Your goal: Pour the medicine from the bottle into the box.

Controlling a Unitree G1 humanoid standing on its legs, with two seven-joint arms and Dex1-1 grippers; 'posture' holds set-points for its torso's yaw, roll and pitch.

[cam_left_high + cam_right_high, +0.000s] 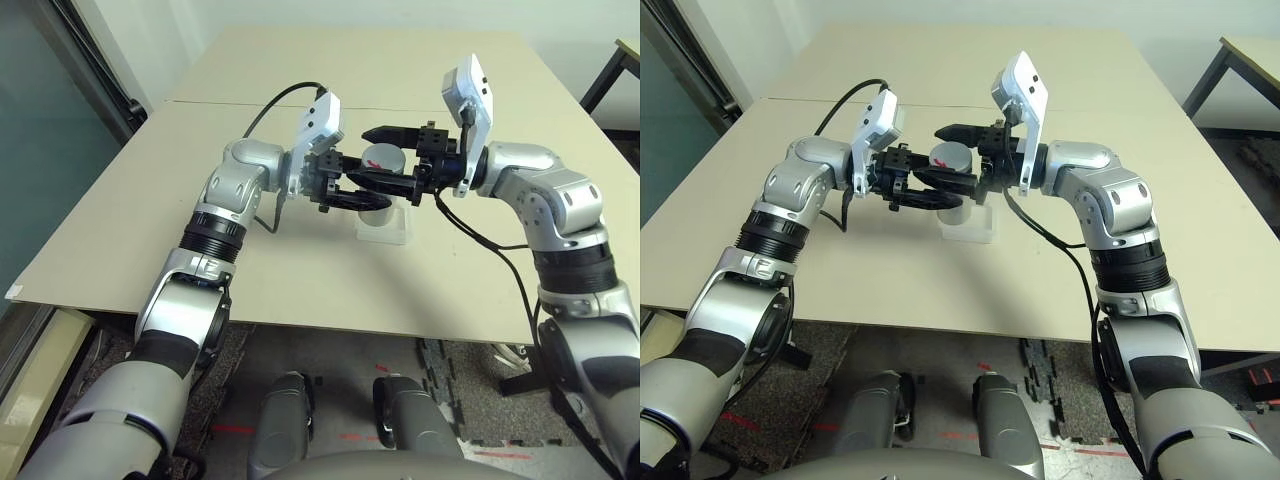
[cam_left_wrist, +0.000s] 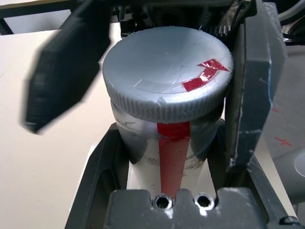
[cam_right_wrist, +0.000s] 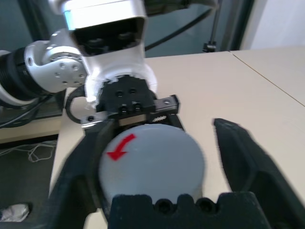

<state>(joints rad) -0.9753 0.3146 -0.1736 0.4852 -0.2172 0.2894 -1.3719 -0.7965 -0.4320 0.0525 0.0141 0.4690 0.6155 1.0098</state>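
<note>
Since the left pincer [image 2: 167, 157] is pinching the small, stiff, likely light bottle [image 2: 164, 157] by its smooth body above the box [image 1: 385, 228] on the table [image 1: 400, 80], the wide-spread right pincer [image 3: 162, 157] should take the ribbed cap [image 2: 167, 71] by its rim.

A: Any readable text, brand or number?

B: None. Signs only: a red curved arrow on the cap [image 2: 167, 76] of the bottle [image 2: 162, 157], and a red stripe down the bottle's side.

A: Anything elsewhere?

B: Small red cross marks on the floor [image 1: 300, 440], no lettering.
</note>
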